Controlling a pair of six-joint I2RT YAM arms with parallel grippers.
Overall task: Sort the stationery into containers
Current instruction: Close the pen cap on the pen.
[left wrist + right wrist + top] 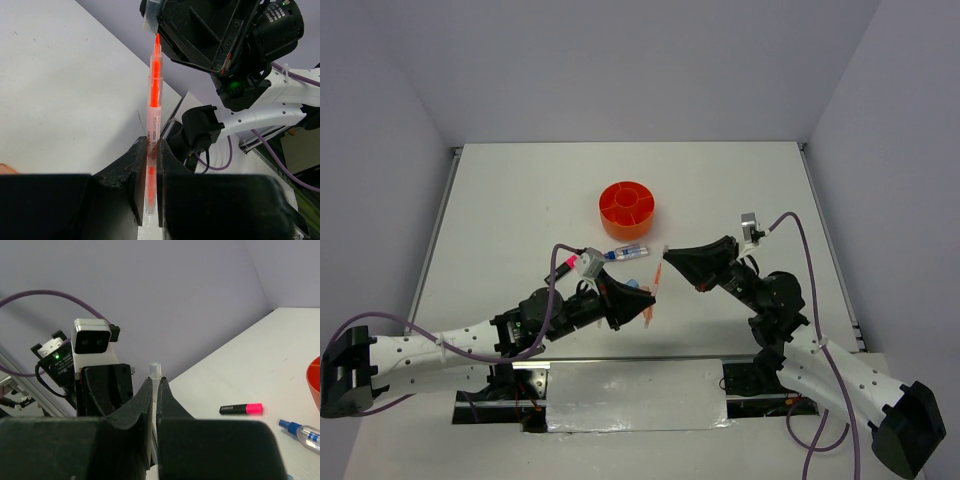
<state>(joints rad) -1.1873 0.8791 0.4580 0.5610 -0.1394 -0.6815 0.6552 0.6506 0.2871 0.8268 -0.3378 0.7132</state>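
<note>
1. The left gripper (152, 150) is closed narrow on the clear orange highlighter (154, 100). It pinches the printed barrel near the blunt end. In the left wrist view the orange tip points to 12 o'clock.
2. The right gripper (155, 382) has its fingers drawn close together, with the clear cap of the same highlighter in the slit between them. The left gripper holds the highlighter's body, the right only its removed cap.
3. From above, the highlighter spans the gap between the two grippers. It runs from about 1 o'clock at the right gripper down to 7 o'clock at the left gripper.
4. The orange tub (628, 208) stands on the table (520, 200) at 12 o'clock from the held highlighter, well apart from it. Its centre cup and divider walls are visible.
5. The blue-clear marker (628, 252) lies flat at 6 o'clock from the tub, near it but not touching.
6. The pink-capped highlighter (565, 263) lies on the table at 9 o'clock from the marker, close to the left arm.
7. A small blue eraser (634, 285) sits just beside the left gripper at its 11 o'clock. Whether the two touch cannot be told.
</note>
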